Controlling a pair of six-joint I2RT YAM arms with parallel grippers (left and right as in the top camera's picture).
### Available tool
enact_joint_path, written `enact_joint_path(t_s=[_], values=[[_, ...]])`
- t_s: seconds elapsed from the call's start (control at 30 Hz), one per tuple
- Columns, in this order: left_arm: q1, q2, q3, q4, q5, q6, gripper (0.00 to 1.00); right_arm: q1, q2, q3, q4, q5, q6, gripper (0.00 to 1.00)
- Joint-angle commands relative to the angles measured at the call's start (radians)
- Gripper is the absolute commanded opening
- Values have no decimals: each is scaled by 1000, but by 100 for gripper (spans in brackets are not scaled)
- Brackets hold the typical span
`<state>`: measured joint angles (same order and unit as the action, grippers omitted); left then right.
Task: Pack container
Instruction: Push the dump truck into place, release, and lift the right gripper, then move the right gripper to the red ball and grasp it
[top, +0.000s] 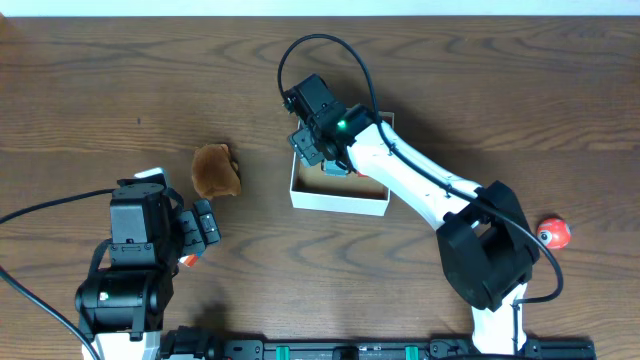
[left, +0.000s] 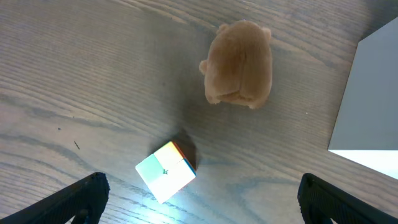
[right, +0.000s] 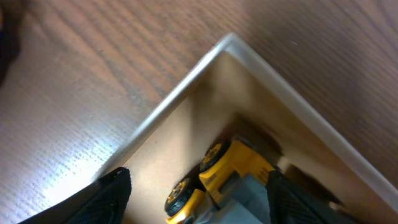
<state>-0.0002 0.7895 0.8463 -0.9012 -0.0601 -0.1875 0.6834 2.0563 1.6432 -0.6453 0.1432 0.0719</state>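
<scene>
- The box (top: 338, 201), open-topped with low white walls, sits near the middle of the desk (top: 500, 80), where both arms can reach it.
- The right hand (right: 198, 186) hangs low over the box's 10 o'clock corner, its fingers apart on either side of a yellow toy car (right: 233, 163). A gap shows beside the car's wheels, so the car seems to lie on the cardboard floor rather than in a grip.
- The car sits a little way out from the corner.
- The left hand (left: 211, 205) hovers at 8 o'clock of the box, fingers spread wide and holding nothing. It points down at a small coloured cube (left: 166, 171) lying just ahead of its fingers, which looks like a likely pick.
- A brown plush toy (top: 215, 170) lies at 9 o'clock of the box, clear of the wall; being soft, it should squeeze in beside harder pieces.
- A red round toy (top: 553, 232) rests at 4 o'clock, well apart, on the right arm's side.
</scene>
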Motion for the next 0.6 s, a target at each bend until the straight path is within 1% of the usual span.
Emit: enact_joint_path(t_s=[0.0, 0.13, 0.23, 0.3, 0.33, 0.37, 0.4, 0.43, 0.47, 0.57], values=[[6, 0, 23, -3, -11, -13, 98, -47, -106, 47, -10, 72, 112, 73], [6, 0, 23, -3, -11, -13, 98, -117, -224, 47, -66, 82, 215, 76], [6, 0, 23, -3, -12, -13, 98, -207, -325, 47, -170, 82, 339, 76], [6, 0, 23, -3, -12, -13, 98, -296, -394, 47, -279, 82, 457, 78], [6, 0, 23, -3, -11, -13, 98, -340, -421, 47, -335, 82, 512, 81], [6, 0, 23, -3, -11, -13, 98, -397, -449, 47, -400, 82, 573, 86], [6, 0, 23, -3, -11, -13, 98, -448, -472, 47, -456, 77, 621, 95], [6, 0, 23, -3, -12, -13, 98, -509, -492, 47, -516, 69, 666, 99], [6, 0, 23, -3, -11, -13, 98, -571, -511, 47, -566, 53, 688, 99], [6, 0, 23, -3, -11, -13, 98, -755, -536, 47, -675, 1, 691, 99]])
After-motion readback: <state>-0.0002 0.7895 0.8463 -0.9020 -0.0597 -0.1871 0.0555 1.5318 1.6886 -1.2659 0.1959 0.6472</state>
